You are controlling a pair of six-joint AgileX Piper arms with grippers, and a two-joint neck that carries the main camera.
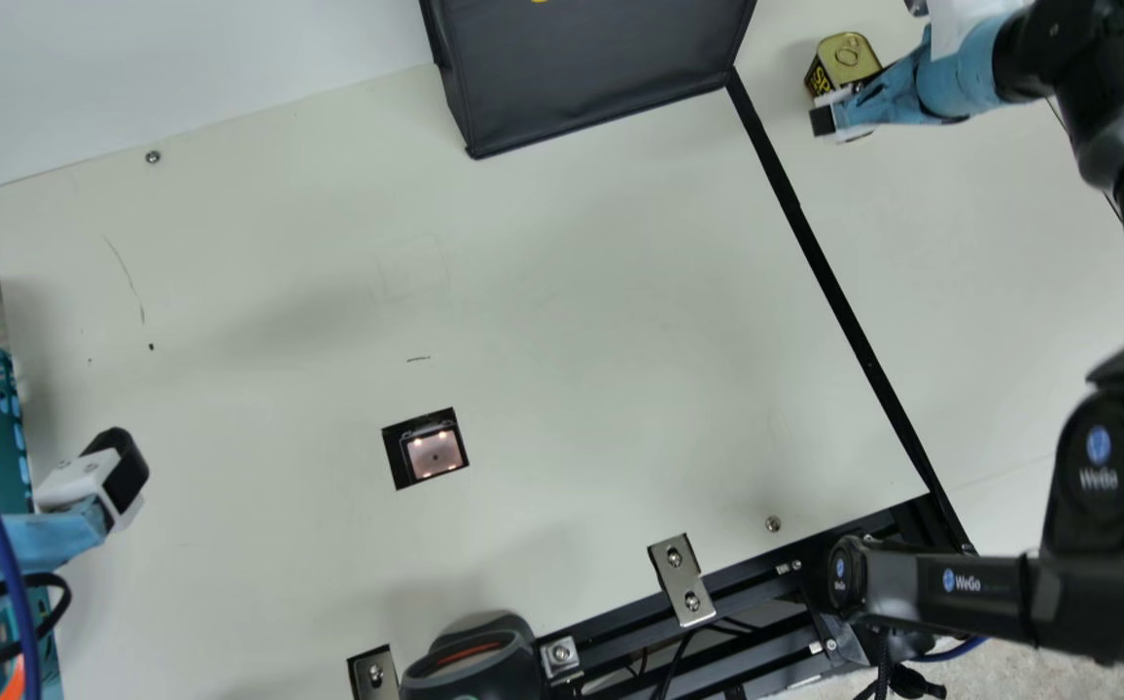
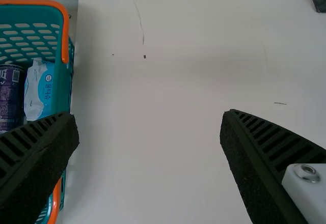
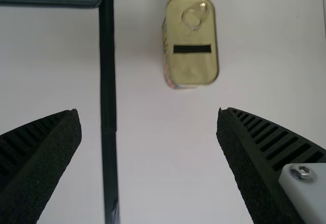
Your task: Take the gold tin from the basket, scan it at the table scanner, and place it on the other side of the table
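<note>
Framing bare tabletop between its black ribbed fingers (image 3: 35, 173), the right gripper (image 1: 829, 122) stands with its jaws wide apart, holding nothing. Ahead of those fingertips, and apart from them in the right wrist view, the gold tin (image 3: 191, 63) sits on the table (image 1: 572, 321) across the black strip (image 1: 820, 253). Its rounded metal lid faces up, with a ring pull and a dark bar across it; dark print with yellow lettering marks its side in the main view.

At the opposite side, the left gripper (image 1: 37, 491) also has its jaws spread, the gap between them holding nothing. One finger is over the teal plastic basket (image 2: 62, 91), the other over the cream table. Inside the basket, with its lattice wall and smooth orange handle, a purple can (image 2: 10, 99) bearing pale print and a barcode is beside a crinkled packet (image 2: 39, 89), white and light blue with printed characters.

Between the two arms, the scanner (image 1: 434, 454) glows pinkish in a square cutout in the tabletop. Farther off is a dark box (image 1: 591, 73) with stitched-looking edges and a sliver of yellow marking. Round logos and white lettering mark the right arm's glossy black joints (image 1: 1097, 447).
</note>
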